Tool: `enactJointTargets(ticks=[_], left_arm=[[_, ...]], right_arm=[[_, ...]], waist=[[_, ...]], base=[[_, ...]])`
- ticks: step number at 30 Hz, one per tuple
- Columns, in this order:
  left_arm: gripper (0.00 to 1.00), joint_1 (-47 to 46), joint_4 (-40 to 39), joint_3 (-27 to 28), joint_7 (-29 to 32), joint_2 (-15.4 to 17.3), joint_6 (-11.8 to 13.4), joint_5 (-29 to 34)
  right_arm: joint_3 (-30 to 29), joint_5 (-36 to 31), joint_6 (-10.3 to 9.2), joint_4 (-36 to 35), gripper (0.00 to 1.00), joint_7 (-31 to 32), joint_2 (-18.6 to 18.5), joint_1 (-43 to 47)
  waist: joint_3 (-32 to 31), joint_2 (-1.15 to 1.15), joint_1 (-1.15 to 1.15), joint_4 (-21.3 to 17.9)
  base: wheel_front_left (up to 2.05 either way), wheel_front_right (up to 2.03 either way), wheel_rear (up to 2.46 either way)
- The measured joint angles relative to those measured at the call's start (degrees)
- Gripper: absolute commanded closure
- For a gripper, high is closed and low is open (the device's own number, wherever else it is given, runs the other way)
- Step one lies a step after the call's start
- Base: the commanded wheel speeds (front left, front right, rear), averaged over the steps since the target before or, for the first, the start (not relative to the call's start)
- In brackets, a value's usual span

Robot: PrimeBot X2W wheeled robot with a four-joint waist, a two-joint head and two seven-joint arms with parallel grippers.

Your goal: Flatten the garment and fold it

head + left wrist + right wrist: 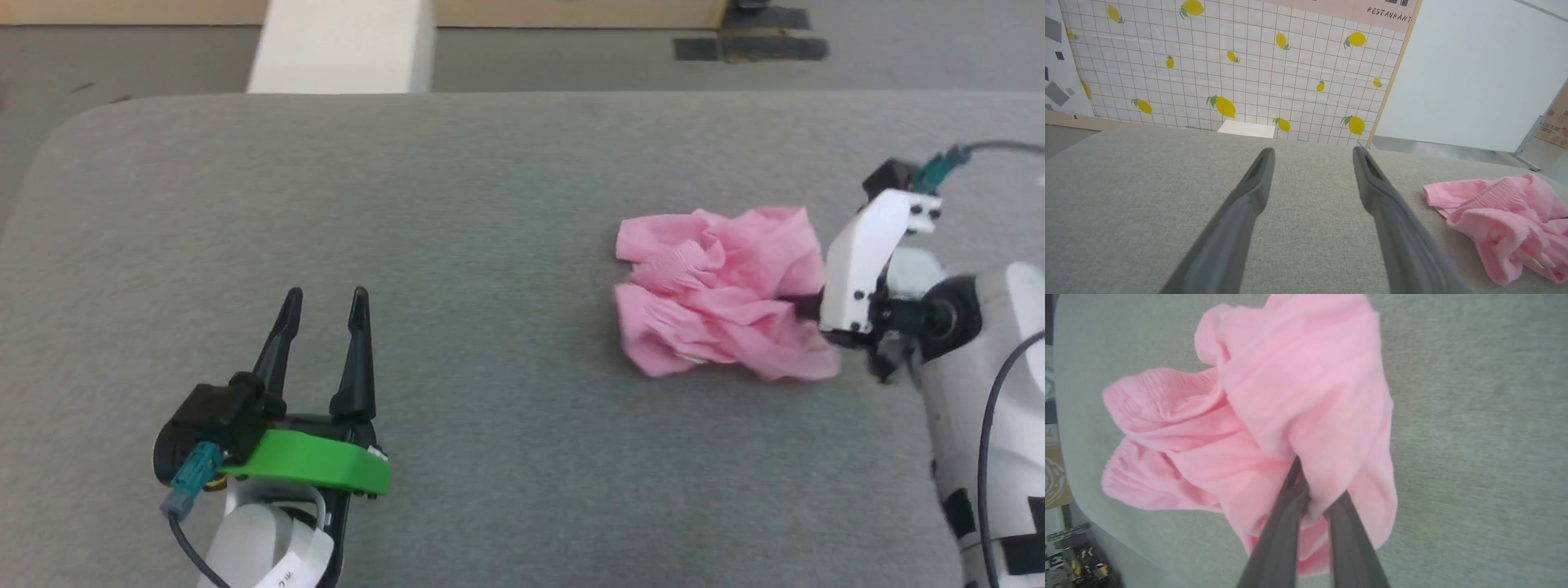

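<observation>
Pinching a fold of the garment (pixel 1298 396) between the two dark fingers of the right gripper (pixel 1312 490), pressing them nearly together on pink cloth bunched over and around the tips. Gripping from the heap's right side in the head view, fingers buried in the cloth, white wrist housing (pixel 861 261) just beside it. Showing the garment crumpled in a loose heap on the right half of the grey padded surface (pixel 408 204), partly lifted off it, with the gathered waistband (pixel 678 265) on the heap's left side. Holding the left gripper (pixel 326 294) wide open at the lower left of the head view, well apart from the garment, pointing its fingers away from the robot over bare grey surface. Catching, in the left wrist view, the garment at the right edge and a lemon-patterned wall (pixel 1229 73) beyond the surface's far edge.
</observation>
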Motion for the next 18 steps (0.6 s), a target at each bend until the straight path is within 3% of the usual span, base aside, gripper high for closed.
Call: enactJointTargets(ticks=[6, 11, 18], left_arm=[[0.0, -2.05, -1.29, 0.12, -0.01, 0.03, 0.0, 1.82], [0.0, -4.65, -2.76, -0.54, -0.01, 1.4, 0.0, 3.14], [0.0, -7.37, -4.5, -1.08, 0.01, 6.14, 0.0, 4.81]], right_arm=[[4.93, -8.72, 0.0, -10.14, 1.0, 3.45, -5.22, 1.01], [6.33, -12.84, 0.0, -14.35, 1.0, 4.07, -8.28, 1.78], [6.22, -22.03, 0.0, -13.02, 1.0, -3.38, -9.48, -0.31]], waist=[[1.42, 0.0, 0.0, -5.29], [3.56, 0.0, 0.0, -9.77], [8.09, 0.0, 0.0, -16.26]], base=[[0.0, 0.0, 0.0], [0.0, 0.0, 0.0], [0.0, 0.0, 0.0]])
